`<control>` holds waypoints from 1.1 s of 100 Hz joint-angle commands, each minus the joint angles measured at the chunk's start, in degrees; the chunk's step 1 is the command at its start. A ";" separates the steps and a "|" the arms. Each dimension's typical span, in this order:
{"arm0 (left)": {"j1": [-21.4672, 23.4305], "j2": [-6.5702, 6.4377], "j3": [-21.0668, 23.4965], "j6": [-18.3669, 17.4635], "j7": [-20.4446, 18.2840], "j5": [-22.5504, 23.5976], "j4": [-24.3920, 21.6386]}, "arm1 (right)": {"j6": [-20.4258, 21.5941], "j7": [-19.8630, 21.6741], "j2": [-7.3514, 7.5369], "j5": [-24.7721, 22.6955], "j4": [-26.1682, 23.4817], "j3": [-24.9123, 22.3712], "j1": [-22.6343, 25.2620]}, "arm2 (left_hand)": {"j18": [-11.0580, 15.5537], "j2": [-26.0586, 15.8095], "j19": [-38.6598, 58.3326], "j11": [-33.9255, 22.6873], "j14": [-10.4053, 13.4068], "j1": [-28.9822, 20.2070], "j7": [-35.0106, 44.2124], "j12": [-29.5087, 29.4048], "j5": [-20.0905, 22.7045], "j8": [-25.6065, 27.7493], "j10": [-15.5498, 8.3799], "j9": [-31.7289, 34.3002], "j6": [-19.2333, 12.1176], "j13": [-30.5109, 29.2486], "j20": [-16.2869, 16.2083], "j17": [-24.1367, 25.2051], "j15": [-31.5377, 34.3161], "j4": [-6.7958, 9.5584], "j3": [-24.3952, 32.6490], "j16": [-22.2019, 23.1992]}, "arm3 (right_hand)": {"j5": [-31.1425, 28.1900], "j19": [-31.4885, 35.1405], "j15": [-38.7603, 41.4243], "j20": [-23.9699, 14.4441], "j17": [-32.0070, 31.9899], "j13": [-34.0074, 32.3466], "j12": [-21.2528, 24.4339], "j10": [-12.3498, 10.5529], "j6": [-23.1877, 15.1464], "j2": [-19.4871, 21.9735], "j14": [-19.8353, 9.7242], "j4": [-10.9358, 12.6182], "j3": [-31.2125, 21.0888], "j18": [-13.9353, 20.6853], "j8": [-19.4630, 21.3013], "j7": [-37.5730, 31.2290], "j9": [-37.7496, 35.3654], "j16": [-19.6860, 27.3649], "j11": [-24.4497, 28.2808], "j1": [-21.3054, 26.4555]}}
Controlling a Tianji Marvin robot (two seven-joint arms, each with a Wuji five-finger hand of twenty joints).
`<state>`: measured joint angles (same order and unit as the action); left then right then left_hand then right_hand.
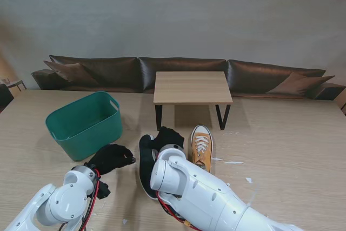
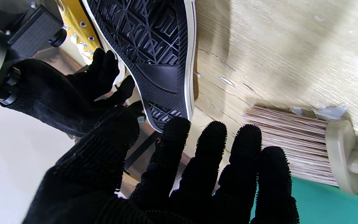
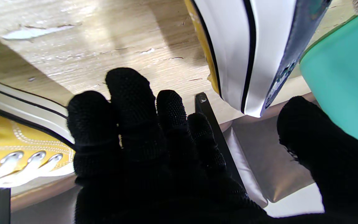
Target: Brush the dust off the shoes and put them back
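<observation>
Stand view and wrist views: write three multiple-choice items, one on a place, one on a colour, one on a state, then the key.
1. Where is the green basket?
A. On my left, beside the shoes
B. On the small table
C. On the sofa

2. What colour is the upright shoe?
A. Red
B. Yellow
C. Blue

3. How does the other shoe lie?
A. Upright, laces up
B. Inside the basket
C. Tipped on its side, sole showing

Key: 1 A, it stands on the big table left of both shoes. 2 B, yellow canvas with white laces. 3 C, the left wrist view shows its black tread facing out, with the right hand at it.
</observation>
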<state>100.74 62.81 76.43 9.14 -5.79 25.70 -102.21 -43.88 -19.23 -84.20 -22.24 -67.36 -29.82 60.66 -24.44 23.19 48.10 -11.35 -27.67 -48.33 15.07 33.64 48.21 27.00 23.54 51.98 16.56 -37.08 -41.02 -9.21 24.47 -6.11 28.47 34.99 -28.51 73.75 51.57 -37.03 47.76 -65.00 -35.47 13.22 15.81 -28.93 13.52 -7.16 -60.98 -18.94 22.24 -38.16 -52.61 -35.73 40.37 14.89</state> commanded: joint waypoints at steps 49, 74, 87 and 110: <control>-1.31 0.05 -0.60 -1.92 -1.57 -0.68 0.36 | 3.47 2.82 7.19 -4.67 -13.50 -6.72 5.43 | -0.43 -1.84 -0.79 1.06 -1.72 -0.30 -0.83 -0.13 -0.14 -0.05 1.09 -1.20 -0.92 2.07 -0.35 2.44 -0.15 1.82 -1.75 0.47 | 0.90 -1.58 -2.77 -0.08 -22.15 5.09 1.73 -1.13 -5.98 1.75 1.96 1.69 3.24 0.38 -1.08 -0.33 3.04 0.85 -1.72 -2.65; -3.63 -0.10 -1.66 -3.11 -2.86 -2.17 1.87 | 11.88 7.45 12.68 -5.77 -22.60 -14.67 12.02 | 0.18 -1.50 -4.16 2.45 -0.67 -0.16 -2.20 -3.49 -2.38 -0.89 -0.28 -3.79 -1.45 4.51 0.34 3.26 -4.13 1.79 -2.96 -1.68 | -0.32 -5.26 -8.30 0.72 -25.09 10.28 2.60 -1.43 -9.33 1.38 2.20 1.79 4.13 0.27 -0.42 1.66 6.80 2.30 -4.21 -1.93; -4.26 -0.14 -2.06 -3.44 -3.29 -2.86 2.11 | 17.53 10.22 15.04 -6.39 -26.06 -19.36 15.98 | 0.18 -1.45 -5.51 3.08 -0.41 0.00 -2.76 -4.90 -3.51 -1.25 -0.98 -4.86 -2.16 5.36 0.56 3.59 -5.53 1.76 -3.43 -2.43 | -1.09 -5.89 -9.43 0.64 -25.31 11.44 2.79 -1.46 -10.94 0.88 2.22 1.79 4.08 0.19 0.16 2.42 8.14 2.46 -4.80 -1.38; -4.68 -0.06 -2.73 -4.12 -3.02 -3.31 2.14 | 32.61 19.08 18.98 -4.93 -28.07 -29.18 22.36 | 0.23 -1.57 -6.66 2.86 -0.33 -0.23 -2.78 -5.83 -3.63 -1.50 -0.94 -4.77 -2.19 5.11 0.48 3.60 -6.16 1.83 -3.90 -2.68 | -0.62 -6.95 -10.26 -1.13 -25.03 13.48 2.54 -1.90 -17.09 1.62 1.21 1.80 5.24 0.22 4.08 5.97 11.36 1.68 -5.30 -0.49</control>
<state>96.07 62.53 73.78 5.25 -7.80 22.67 -99.87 -9.39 -0.79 -67.05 -26.88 -95.61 -58.82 82.15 -24.53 23.19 42.45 -8.56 -28.07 -48.32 12.87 28.48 45.73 25.78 23.17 47.95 15.46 -33.23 -40.97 -6.33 19.53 -6.11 26.00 32.95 -28.78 67.91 41.49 -37.02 45.68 -53.55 -33.28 12.55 1.05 -28.91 14.83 -6.58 -57.84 -18.94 24.59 -33.35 -43.43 -33.49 35.07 14.87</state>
